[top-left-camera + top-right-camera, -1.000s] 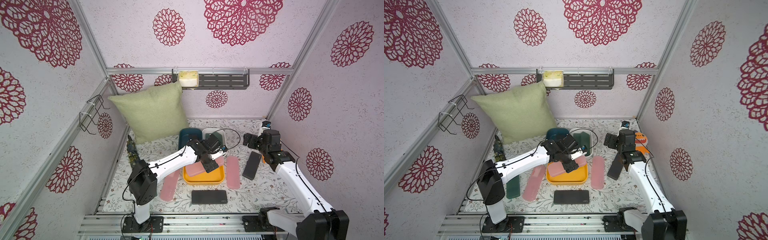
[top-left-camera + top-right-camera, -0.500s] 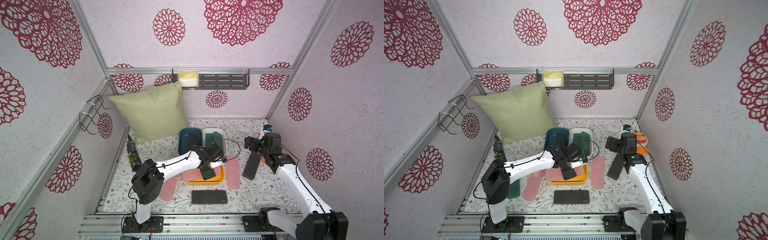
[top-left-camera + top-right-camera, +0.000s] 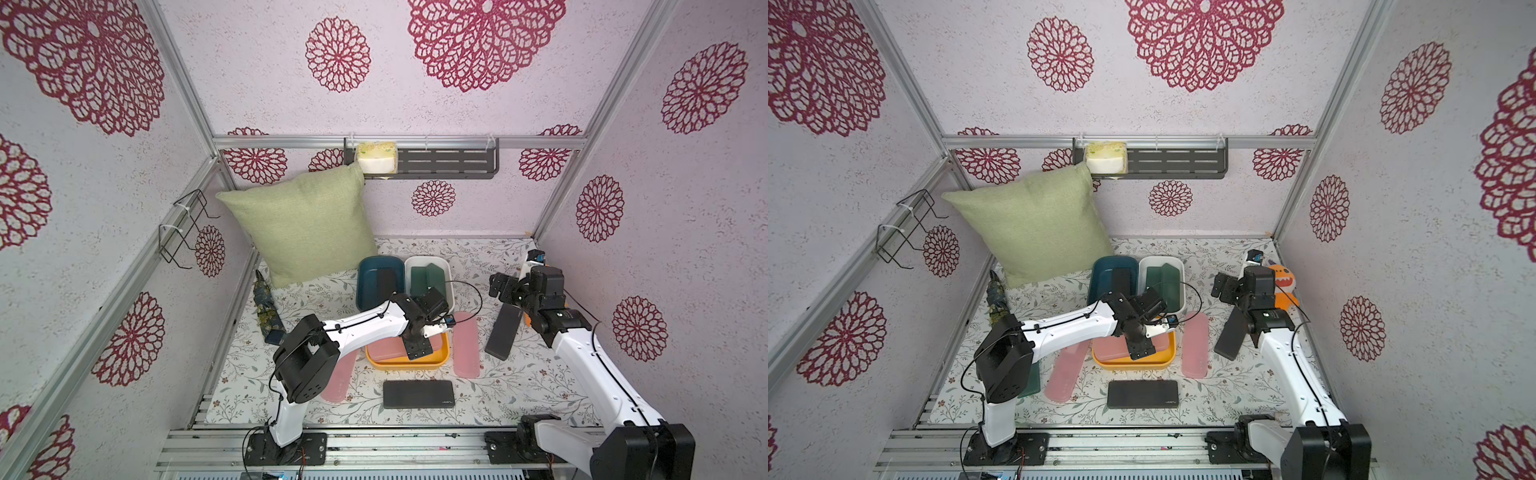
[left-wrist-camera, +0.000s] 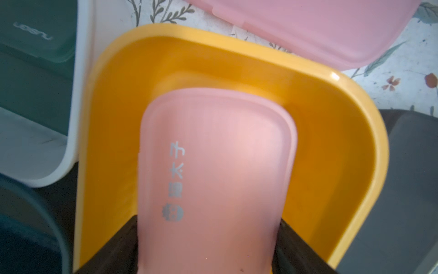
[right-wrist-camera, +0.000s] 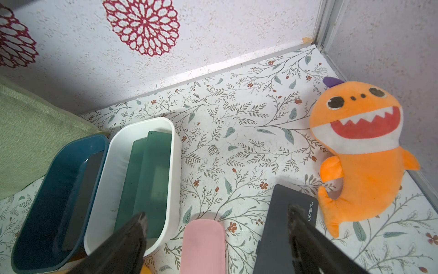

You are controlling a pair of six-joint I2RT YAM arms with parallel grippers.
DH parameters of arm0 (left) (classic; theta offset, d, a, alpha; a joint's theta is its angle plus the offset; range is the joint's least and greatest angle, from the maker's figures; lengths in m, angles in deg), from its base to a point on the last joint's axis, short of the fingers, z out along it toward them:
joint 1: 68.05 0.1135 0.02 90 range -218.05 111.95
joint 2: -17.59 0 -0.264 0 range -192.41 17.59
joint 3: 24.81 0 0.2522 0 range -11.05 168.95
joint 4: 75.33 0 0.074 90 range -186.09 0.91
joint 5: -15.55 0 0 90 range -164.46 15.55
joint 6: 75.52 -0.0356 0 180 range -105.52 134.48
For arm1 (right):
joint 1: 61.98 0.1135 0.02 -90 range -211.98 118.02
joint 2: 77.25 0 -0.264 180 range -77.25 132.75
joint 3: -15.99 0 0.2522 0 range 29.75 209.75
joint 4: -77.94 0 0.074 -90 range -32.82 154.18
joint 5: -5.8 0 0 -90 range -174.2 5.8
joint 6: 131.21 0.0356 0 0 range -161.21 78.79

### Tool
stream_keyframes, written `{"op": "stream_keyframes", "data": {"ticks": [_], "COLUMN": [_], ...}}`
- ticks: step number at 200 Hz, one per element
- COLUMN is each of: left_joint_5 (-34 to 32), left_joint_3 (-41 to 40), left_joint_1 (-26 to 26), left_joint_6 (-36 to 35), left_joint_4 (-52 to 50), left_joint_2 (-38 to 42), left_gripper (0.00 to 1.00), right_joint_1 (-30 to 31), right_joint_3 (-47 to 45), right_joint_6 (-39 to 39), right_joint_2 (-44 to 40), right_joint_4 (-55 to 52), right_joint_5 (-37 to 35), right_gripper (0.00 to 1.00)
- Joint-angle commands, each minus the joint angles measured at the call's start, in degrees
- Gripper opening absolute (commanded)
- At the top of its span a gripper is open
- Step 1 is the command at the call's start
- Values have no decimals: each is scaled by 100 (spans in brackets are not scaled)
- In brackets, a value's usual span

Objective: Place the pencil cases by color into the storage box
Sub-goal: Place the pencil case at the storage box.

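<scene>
My left gripper [image 4: 208, 227] is shut on a pink pencil case [image 4: 213, 178], which lies low inside the yellow bin [image 4: 331, 142]. In both top views that gripper [image 3: 417, 347] hangs over the bin [image 3: 1129, 365]. Two more pink cases [image 3: 467, 349] [image 3: 338, 380] lie on the table either side of it. One black case [image 3: 417, 394] lies in front and another [image 3: 503, 332] on the right. My right gripper [image 5: 216, 213] stands open and empty above that right black case [image 5: 279, 227]. The white bin [image 5: 175, 166] holds green cases [image 5: 147, 178]. The blue bin [image 5: 59, 166] holds a black case [image 5: 83, 194].
A green case [image 3: 1030, 380] lies beside my left arm's base. An orange plush toy [image 5: 360, 147] sits against the right wall behind my right arm. A green pillow [image 3: 299, 228] leans in the back left corner, and a folded umbrella [image 3: 266, 307] lies along the left wall.
My left gripper has carried the pink case forward and down from above the yellow bin into it. My right gripper has barely moved and stays open.
</scene>
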Motion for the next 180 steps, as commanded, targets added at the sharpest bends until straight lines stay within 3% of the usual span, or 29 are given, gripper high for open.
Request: {"op": "stream_keyframes", "data": {"ticks": [1,95,180], "left_joint_5": [13,25,-22], "left_joint_3": [186,151,233], "left_joint_1": [-65,-56,-56], "left_joint_6": [-91,-112,-34], "left_joint_4": [101,137,137], "left_joint_2": [-121,-555,-850], "left_gripper": [71,73,83], "right_joint_1": [-41,-60,-69], "right_joint_3": [-37,-73,-81], "right_joint_6": [-9,-21,-66], "right_joint_2": [-38,100,166], "right_joint_4": [198,299,343], "right_joint_5": [122,203,225], "right_gripper": [94,95,95]}}
